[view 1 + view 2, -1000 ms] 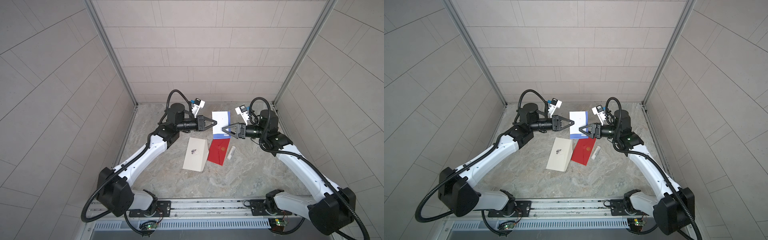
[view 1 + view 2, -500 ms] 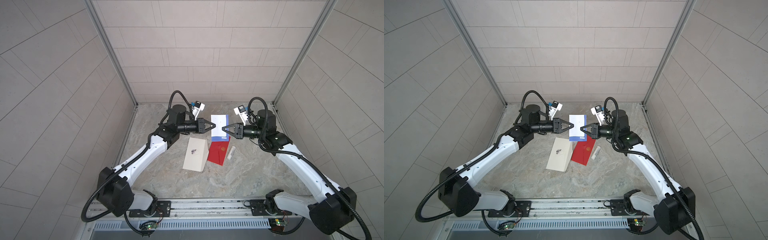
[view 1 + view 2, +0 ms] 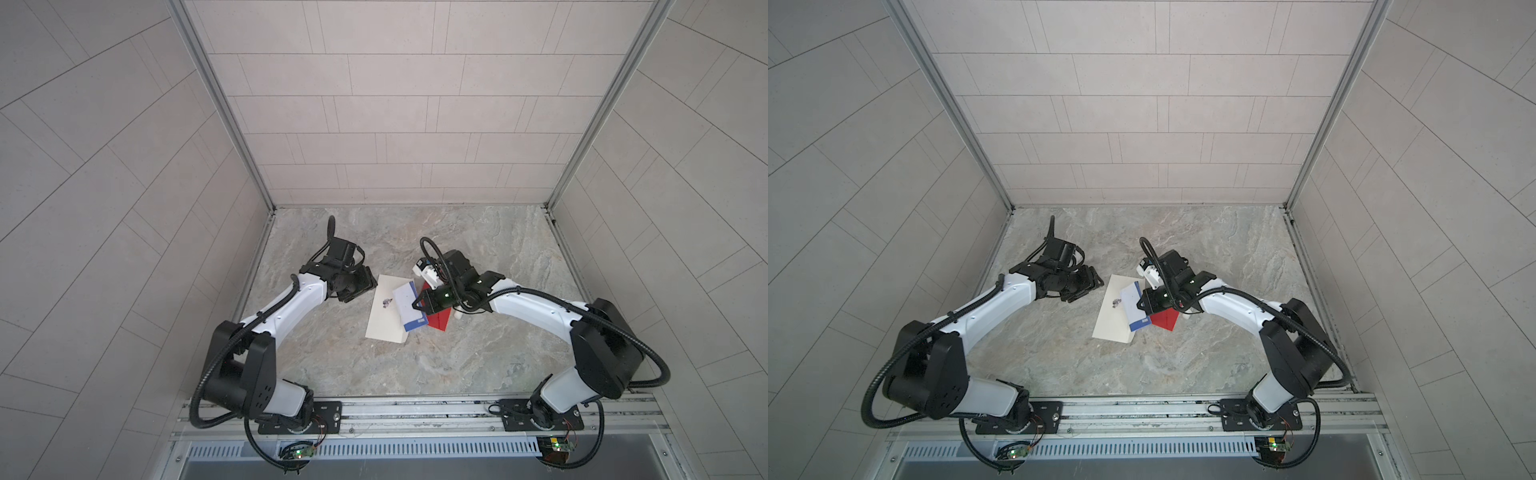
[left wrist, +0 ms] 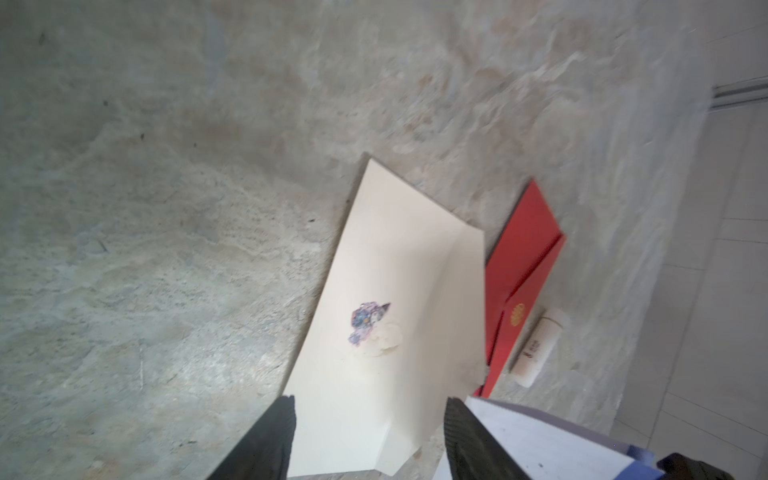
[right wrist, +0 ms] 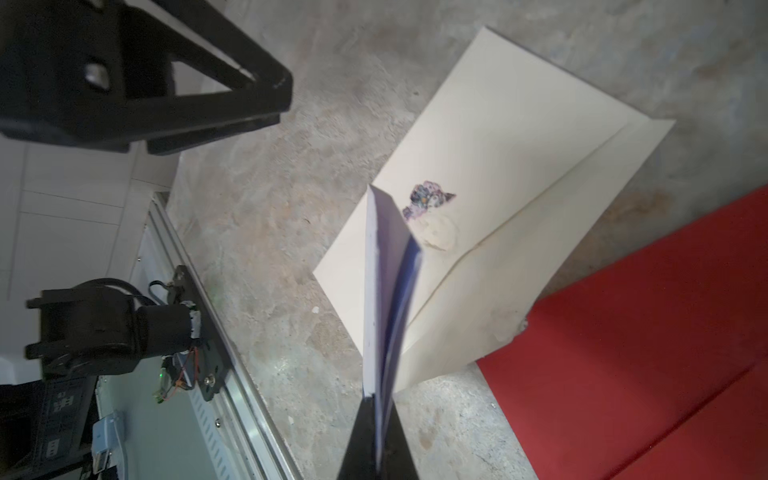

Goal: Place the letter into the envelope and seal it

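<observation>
Two layers show in the folded letter (image 5: pixel 386 299), a white sheet with a blue edge. The right gripper (image 5: pixel 376 409) is clamped on it and holds it edge-on over the cream envelope (image 3: pixel 384 322), which bears a purple sticker. The left gripper (image 4: pixel 368 417) gapes empty beside that envelope. A red envelope (image 3: pixel 438 322) lies just beside it, opposite.

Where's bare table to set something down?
Bare: grey marble tabletop between cream paper envelope and front metal rail; plus far strip by tiled back wall. Crowded: centre, with red envelope, white glue stick and blue-white folded letter in right gripper.
</observation>
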